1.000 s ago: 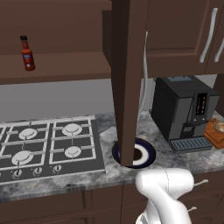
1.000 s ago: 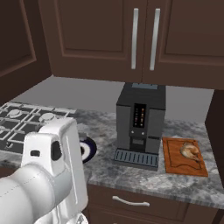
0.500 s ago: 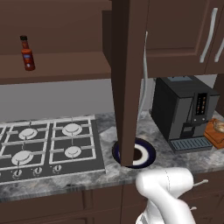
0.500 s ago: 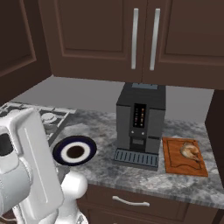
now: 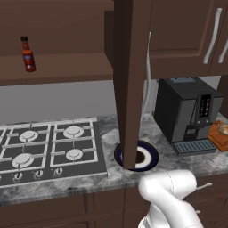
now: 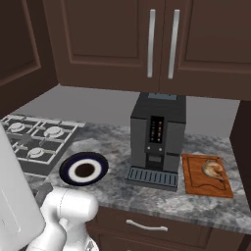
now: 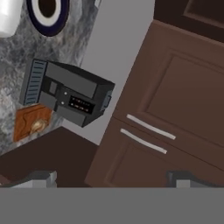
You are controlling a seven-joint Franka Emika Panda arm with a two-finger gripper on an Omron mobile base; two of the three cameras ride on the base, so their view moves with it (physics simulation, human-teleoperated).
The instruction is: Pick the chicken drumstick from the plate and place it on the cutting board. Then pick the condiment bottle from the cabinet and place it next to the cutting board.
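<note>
Condiment bottle (image 5: 27, 54) upright on open cabinet (image 5: 67, 67) shelf, far left, above stove (image 5: 49, 149). Cabinet door (image 5: 130, 80) swung out edge-on, covering part of plate (image 6: 84, 169). Plate on counter (image 6: 196, 203) btwn stove and coffee machine (image 6: 156, 139), centre bare. Chicken drumstick (image 6: 213, 169) lying on cutting board (image 6: 206, 175), just right of machine. Gripper (image 7: 112, 177) w/ jaws spread wide, nothing btwn tips.

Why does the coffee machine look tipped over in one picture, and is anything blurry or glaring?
Hand view: that camera is rolled with the hand, so the coffee machine appears sideways, and it looks soft. Left base view: crisp; the open cabinet door blocks part of the plate. Right base view: even light, no glare, faint shadows.
</note>
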